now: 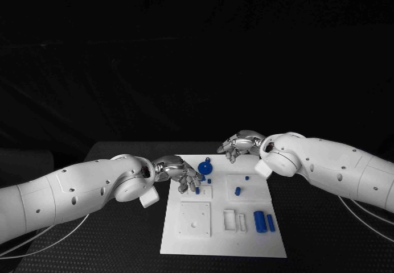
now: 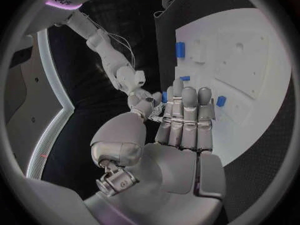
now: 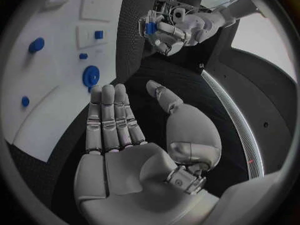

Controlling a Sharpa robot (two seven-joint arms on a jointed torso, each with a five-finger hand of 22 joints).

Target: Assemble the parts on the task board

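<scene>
Two blue cylinders lie on the task board at its near right. Left hand hovers holding a small blue part over its left edge, right hand released beyond its far edge, near the blue disc. Best approach: pinch one part squarely, then seat it vertically.

Black table with the white task board flat at its middle.
</scene>
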